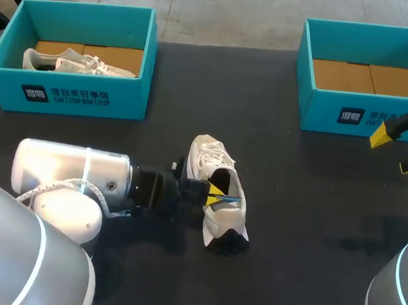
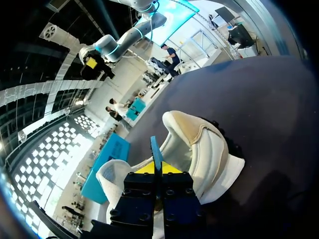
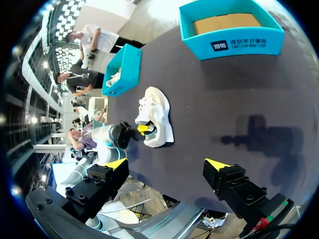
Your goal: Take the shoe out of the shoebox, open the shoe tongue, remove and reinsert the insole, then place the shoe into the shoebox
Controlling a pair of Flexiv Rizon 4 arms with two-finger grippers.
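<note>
Nearest the camera, my left arm's thick white casing (image 1: 68, 177) comes in over the near left corner of the dark worktop (image 1: 313, 203). Its left gripper (image 1: 215, 192) (image 2: 158, 168) sits at the mouth of a white lace-up trainer (image 1: 214, 160) (image 2: 199, 144). The fingers are clenched on the edge of a thin blue insole (image 1: 230, 197) (image 2: 155, 149), which stands up between them.

That trainer lies near the middle of the worktop, toe toward the far edge and dark heel toward the near edge.

At the far left corner stands a teal cardboard shoebox (image 1: 74, 96) holding a second white trainer (image 1: 70, 62). At the far right corner stands a matching teal shoebox (image 1: 334, 110) with a bare brown cardboard floor.

By the right edge, just in front of that box, hangs the right gripper (image 1: 398, 152) (image 3: 166, 164), its yellow-tipped fingers spread wide and released, well apart from the trainer.
</note>
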